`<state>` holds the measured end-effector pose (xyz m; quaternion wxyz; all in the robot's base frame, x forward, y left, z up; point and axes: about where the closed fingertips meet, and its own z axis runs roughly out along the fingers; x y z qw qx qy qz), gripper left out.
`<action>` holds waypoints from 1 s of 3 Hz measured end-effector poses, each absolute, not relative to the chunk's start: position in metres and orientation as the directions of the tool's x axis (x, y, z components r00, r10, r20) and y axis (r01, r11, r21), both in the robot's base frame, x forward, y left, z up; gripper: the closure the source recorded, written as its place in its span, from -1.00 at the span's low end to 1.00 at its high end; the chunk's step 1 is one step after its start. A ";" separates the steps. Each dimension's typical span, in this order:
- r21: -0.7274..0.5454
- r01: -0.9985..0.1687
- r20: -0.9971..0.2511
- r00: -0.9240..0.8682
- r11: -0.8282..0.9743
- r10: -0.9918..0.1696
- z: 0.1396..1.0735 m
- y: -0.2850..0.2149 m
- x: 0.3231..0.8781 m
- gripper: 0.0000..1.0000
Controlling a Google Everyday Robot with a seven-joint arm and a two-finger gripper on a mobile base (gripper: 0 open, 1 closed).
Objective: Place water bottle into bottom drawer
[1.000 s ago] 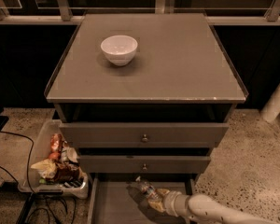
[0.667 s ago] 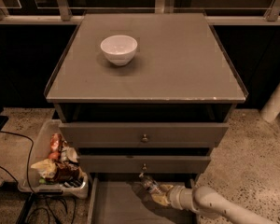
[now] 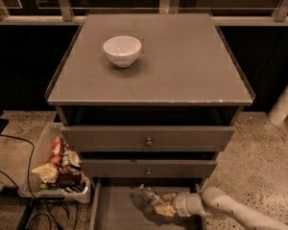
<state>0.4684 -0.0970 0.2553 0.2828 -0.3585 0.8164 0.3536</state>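
Because the small clear ribbed plastic water bottle (image 3: 150, 195) is thin-walled and looks light, I judge it will dent under a hard squeeze and swivel in a slack one. Whether it holds water I cannot tell, so I treat its weight as uncertain. It sits at about 6 o'clock in my view, over the open bottom drawer (image 3: 114, 213), the wide shallow grey tray lowest in the cabinet, with its white cap tipped toward 10 o'clock. I cannot tell whether it touches the drawer floor; a dark shadow lies under it.

The gripper (image 3: 162, 204) reaches in from 4 o'clock on a pale arm, and its jaws appear narrow, clamped on the bottle's lower body with the cap end free. That seems a fair hold: the ribs stiffen the wall and give some bite, where the smooth label band would be slicker. Being round, the bottle will likely roll on the flat floor once let go.

At 11 o'clock on the cabinet's top surface (image 3: 192, 71), the white round bowl (image 3: 122, 50) stands well apart.
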 end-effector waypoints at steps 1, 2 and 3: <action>0.344 -0.790 -0.707 -0.573 0.507 -0.414 0.249 -0.091 0.468 1.00; 0.321 -0.775 -0.680 -0.589 0.544 -0.438 0.228 -0.081 0.467 1.00; 0.292 -0.753 -0.665 -0.603 0.590 -0.441 0.211 -0.084 0.473 1.00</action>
